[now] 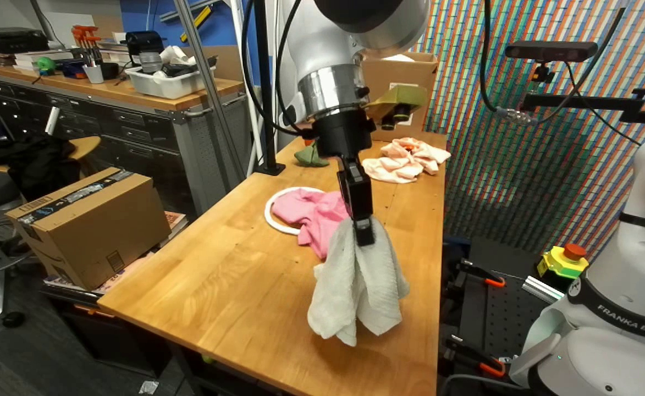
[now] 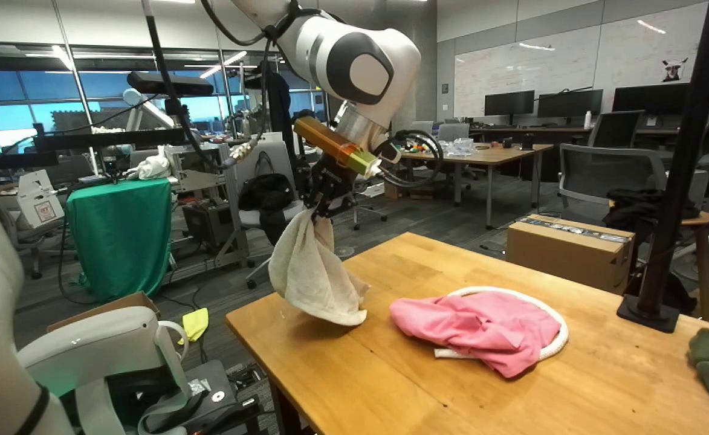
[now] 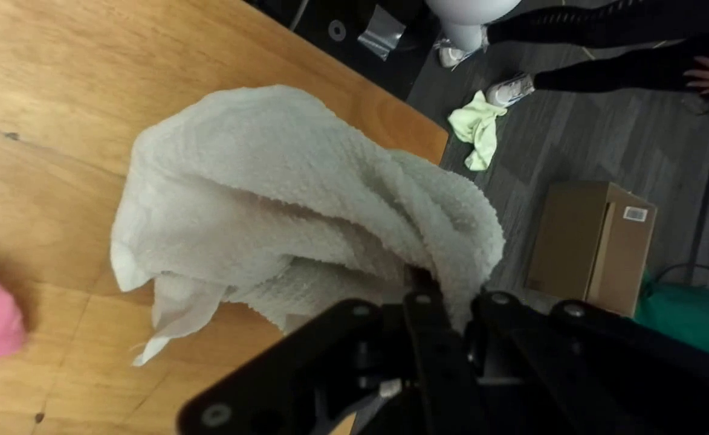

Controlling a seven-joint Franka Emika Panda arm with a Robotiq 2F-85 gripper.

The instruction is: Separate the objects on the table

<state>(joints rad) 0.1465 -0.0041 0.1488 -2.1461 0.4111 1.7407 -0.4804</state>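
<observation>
The fingers [image 1: 364, 235] I steer from afar grip a cream-white towel [image 1: 349, 291], seen in an exterior view hanging at six o'clock over the table [image 1: 218, 275], with a pink cloth [image 1: 320, 218] across a white cord loop [image 1: 268, 212] at ten o'clock.

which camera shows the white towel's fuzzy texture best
The wrist view: the white towel fills the middle, close enough to show folds and fuzz. Both exterior views show it smaller, hanging from the claw.
</observation>
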